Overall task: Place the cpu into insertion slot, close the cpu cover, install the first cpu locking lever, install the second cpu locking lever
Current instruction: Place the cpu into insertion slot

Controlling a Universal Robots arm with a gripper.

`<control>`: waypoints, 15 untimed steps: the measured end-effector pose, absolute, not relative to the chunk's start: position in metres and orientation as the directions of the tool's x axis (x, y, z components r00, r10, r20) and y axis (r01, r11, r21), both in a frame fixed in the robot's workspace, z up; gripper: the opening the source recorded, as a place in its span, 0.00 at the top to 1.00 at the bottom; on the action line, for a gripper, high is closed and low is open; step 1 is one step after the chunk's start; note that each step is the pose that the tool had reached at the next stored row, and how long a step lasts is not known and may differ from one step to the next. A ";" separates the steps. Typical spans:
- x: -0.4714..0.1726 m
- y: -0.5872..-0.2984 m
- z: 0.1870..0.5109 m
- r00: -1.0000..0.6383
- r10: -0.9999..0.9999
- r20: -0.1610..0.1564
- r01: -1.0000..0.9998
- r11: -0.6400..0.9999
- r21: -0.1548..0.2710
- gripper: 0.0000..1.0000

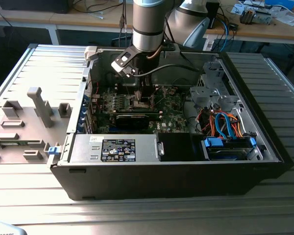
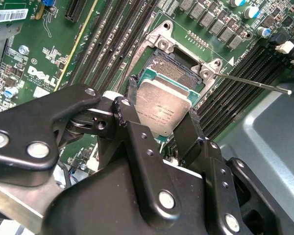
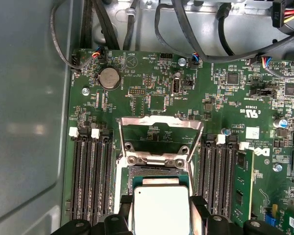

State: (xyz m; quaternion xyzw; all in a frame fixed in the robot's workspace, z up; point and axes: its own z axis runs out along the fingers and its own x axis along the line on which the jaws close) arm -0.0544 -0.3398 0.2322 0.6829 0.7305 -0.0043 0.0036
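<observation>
Gripping the cpu [image 2: 164, 110] by two edges, the tool [image 2: 162, 100] held it just above the bare insertion slot [image 2: 174, 66], not seated yet. Beyond, the cpu cover [image 3: 159, 133] stood flipped open; a locking lever [image 2: 255, 83] stuck out unlatched. All four steps looked undone.

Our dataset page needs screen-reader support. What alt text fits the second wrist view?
The black hand grips the cpu by two edges over the open socket of a green motherboard, with memory slots on either side.
</observation>
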 end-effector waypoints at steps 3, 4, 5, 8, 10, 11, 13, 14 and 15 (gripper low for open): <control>-0.054 -0.340 0.231 -0.067 0.998 -0.011 0.998 0.067 -0.001 0.45; -0.054 -0.340 0.231 -0.067 0.998 -0.011 0.998 0.067 -0.001 0.45; -0.054 -0.340 0.230 -0.067 0.998 -0.011 0.998 0.067 -0.001 0.45; -0.054 -0.340 0.229 -0.067 0.998 -0.011 0.998 0.067 -0.001 0.45; -0.054 -0.340 0.228 -0.067 0.998 -0.011 0.998 0.067 -0.001 0.45; -0.054 -0.340 0.228 -0.067 0.998 -0.011 0.998 0.067 -0.001 0.45; -0.054 -0.340 0.227 -0.067 0.998 -0.011 0.998 0.067 -0.001 0.45; -0.054 -0.340 0.227 -0.067 0.998 -0.011 0.998 0.067 -0.001 0.45; -0.054 -0.340 0.227 -0.067 0.998 -0.011 0.998 0.067 -0.001 0.45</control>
